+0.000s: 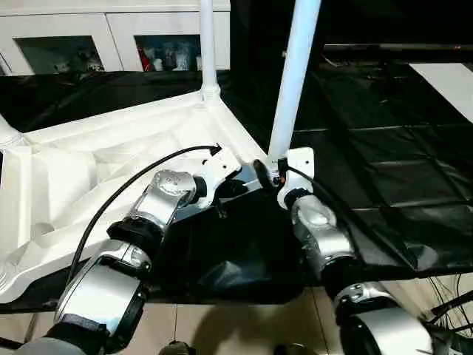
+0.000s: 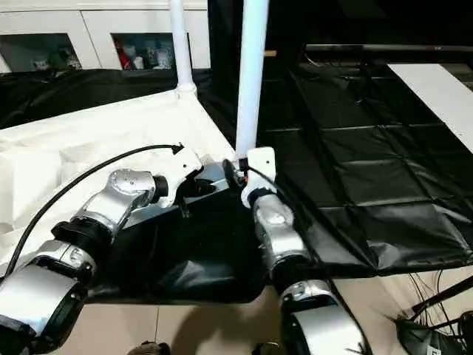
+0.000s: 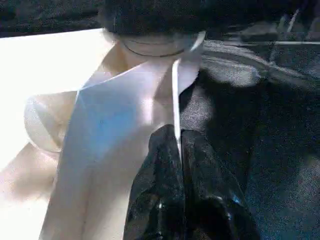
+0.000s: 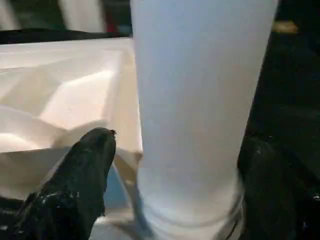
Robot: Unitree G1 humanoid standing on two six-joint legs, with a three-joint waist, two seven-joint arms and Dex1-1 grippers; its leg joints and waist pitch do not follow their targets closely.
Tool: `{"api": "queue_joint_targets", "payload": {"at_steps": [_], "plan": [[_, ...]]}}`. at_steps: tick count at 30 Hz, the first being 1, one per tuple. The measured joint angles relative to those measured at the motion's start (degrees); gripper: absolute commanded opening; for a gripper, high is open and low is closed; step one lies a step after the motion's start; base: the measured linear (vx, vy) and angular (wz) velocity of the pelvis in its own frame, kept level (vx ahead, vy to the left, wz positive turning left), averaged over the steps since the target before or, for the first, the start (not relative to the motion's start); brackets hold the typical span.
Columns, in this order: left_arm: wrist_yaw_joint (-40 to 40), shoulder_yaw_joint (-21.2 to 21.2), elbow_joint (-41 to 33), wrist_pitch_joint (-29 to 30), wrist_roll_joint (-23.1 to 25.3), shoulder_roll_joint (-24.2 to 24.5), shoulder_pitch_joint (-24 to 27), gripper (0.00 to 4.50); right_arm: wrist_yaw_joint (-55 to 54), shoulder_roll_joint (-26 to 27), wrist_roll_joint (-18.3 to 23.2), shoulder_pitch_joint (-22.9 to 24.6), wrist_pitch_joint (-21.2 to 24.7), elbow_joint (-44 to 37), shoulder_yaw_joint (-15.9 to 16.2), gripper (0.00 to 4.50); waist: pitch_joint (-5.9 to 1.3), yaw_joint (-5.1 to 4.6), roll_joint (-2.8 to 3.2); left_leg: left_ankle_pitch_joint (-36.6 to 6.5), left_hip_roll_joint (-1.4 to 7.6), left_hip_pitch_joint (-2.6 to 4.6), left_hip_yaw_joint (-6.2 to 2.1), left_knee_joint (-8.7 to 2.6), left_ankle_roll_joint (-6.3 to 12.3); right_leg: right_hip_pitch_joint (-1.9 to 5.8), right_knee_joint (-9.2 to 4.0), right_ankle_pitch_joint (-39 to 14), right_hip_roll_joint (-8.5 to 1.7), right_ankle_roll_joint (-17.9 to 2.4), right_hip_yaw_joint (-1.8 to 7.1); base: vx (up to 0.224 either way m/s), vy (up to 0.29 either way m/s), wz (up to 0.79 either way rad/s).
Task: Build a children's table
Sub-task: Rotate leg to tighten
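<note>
The white table top (image 1: 111,155) lies upside down on a black sheet, ribbed underside facing up. A white tube leg (image 1: 208,44) stands in the far corner socket, and another leg's base (image 1: 7,133) shows at the far left. A third leg (image 1: 294,81) stands upright in the near right corner socket (image 4: 190,220). My right gripper (image 1: 275,168) is open around this leg's base, one finger (image 4: 85,175) a little apart from the tube. My left gripper (image 3: 177,137) is shut on the thin rim of the table top (image 3: 176,95), just left of that corner.
A white cabinet with glass doors (image 1: 111,37) stands along the back wall. The black sheet (image 1: 369,148) spreads far right and hangs over the near edge. Pale floor and cables (image 1: 451,310) show at the bottom right. A white panel (image 1: 451,81) lies far right.
</note>
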Motion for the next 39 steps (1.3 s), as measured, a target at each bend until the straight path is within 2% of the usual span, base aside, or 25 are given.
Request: {"api": "queue_joint_targets", "payload": {"at_steps": [3,5,8,12,14,16,19,24,25,29,32,35,36,39], "plan": [[-2.86,0.03,-0.71,-0.37,-0.54,1.24,0.55,0.0,9.98,-4.17,1.86,0.01,3.4,-3.08,0.72,4.03,-0.01,0.04,0.0,0.0,0.03,0.03,-0.01,-0.01,0.02,0.01,0.0,-0.04,0.05,0.06,-0.03,0.0,0.0,0.0],[-5.89,0.01,-1.88,-0.55,-0.9,2.38,1.23,0.0,18.92,-7.17,2.98,1.84,6.35,-5.03,2.51,4.03,-0.01,0.13,-0.01,0.01,0.06,0.01,-0.02,-0.02,0.02,0.01,-0.03,-0.07,0.06,0.09,-0.06,0.0,0.0,0.0],[-12.26,-0.08,-4.15,-0.94,-2.17,5.01,2.94,0.0,30.09,-12.58,4.12,4.52,7.63,-8.08,4.96,4.03,-0.01,0.37,-0.01,0.01,0.05,-0.03,0.0,0.03,0.03,0.02,-0.09,-0.09,0.06,0.1,-0.03,0.0,0.0,0.0],[-20.71,-0.61,-7.67,0.03,-4.3,7.65,5.23,0.0,39.39,-15.6,5.54,6.84,9.28,-11.66,7.09,4.03,-0.01,0.43,-0.01,0.01,0.06,-0.05,0.01,0.14,0.03,0.01,-0.09,-0.1,0.06,0.08,0.0,0.0,0.0,0.0],[-24.42,-1.43,-9.72,1.48,-5.08,8.52,6.08,0.0,43.15,-16.52,6.07,7.64,10.44,-13.36,8.45,4.03,-0.01,0.91,-0.02,0.01,0.06,-0.07,0.02,0.15,0.03,0.0,-0.08,-0.1,0.03,0.08,-0.01,0.0,0.0,0.0],[-26.95,-2.22,-11.19,2.32,-5.1,8.97,6.57,0.0,45.83,-16.58,6.66,8.03,11.51,-14.51,8.84,4.03,-0.01,1.78,-0.02,0.01,0.07,-0.08,0.04,0.17,0.03,0.01,-0.08,-0.1,0.0,0.08,-0.02,0.0,0.0,0.0],[-28.4,-2.72,-11.9,2.9,-5.11,9.13,6.72,0.0,47.73,-16.75,6.74,8.03,12.28,-16.05,9.57,4.03,0.0,2.13,-0.03,0.01,0.07,-0.1,0.08,0.25,0.03,0.03,-0.01,-0.09,-0.04,0.07,0.0,0.0,0.0,0.0],[-28.5,-2.7,-11.91,2.9,-5.11,9.33,6.81,0.0,48.45,-17.38,6.64,8.3,12.31,-16.1,10.02,4.03,0.0,1.88,-0.03,0.01,0.07,-0.09,0.07,0.3,0.02,0.03,0.02,-0.09,-0.03,0.07,0.01,0.0,0.0,0.0],[-28.5,-2.7,-11.92,2.88,-5.11,9.34,6.81,0.0,48.33,-17.37,6.58,8.29,12.31,-16.05,10.03,3.77,0.0,1.86,-0.03,0.01,0.07,-0.1,0.06,0.3,0.02,0.03,0.02,-0.09,-0.03,0.07,0.0,0.0,0.0,0.0],[-28.38,-2.7,-11.99,2.86,-5.09,9.31,6.83,0.0,47.66,-17.09,6.39,8.09,12.41,-15.52,9.82,3.63,0.0,1.88,-0.04,0.01,0.06,-0.11,0.06,0.31,0.02,0.03,0.02,-0.09,-0.03,0.07,0.01,0.0,0.0,0.0],[-28.27,-2.7,-12.52,2.88,-5.07,9.37,7.04,0.0,47.34,-16.91,6.38,7.92,12.83,-15.42,9.72,3.25,0.01,1.88,-0.06,0.01,0.06,-0.12,0.06,0.31,0.02,0.02,0.02,-0.09,-0.03,0.07,0.0,0.0,0.0,0.0],[-28.23,-2.7,-12.73,2.9,-5.07,9.45,7.16,0.0,47.0,-16.88,6.05,7.48,12.82,-14.93,9.72,3.1,0.02,1.86,-0.06,0.01,0.06,-0.12,0.06,0.32,0.02,0.02,0.02,-0.09,-0.03,0.07,0.0,0.0,0.0,0.0],[-28.23,-2.7,-12.77,2.9,-5.07,9.46,7.17,0.0,47.01,-16.86,5.99,7.39,12.82,-14.82,9.72,2.87,0.02,1.86,-0.06,0.01,0.06,-0.12,0.06,0.32,0.02,0.02,0.02,-0.09,-0.03,0.07,0.01,0.0,0.0,0.0],[-28.13,-2.7,-12.86,2.9,-5.06,9.5,7.27,0.0,46.93,-16.79,5.96,7.37,12.77,-14.68,9.72,2.8,0.02,1.82,-0.07,0.01,0.06,-0.12,0.06,0.32,0.03,0.02,0.02,-0.09,-0.03,0.07,0.0,0.0,0.0,0.0]]}}
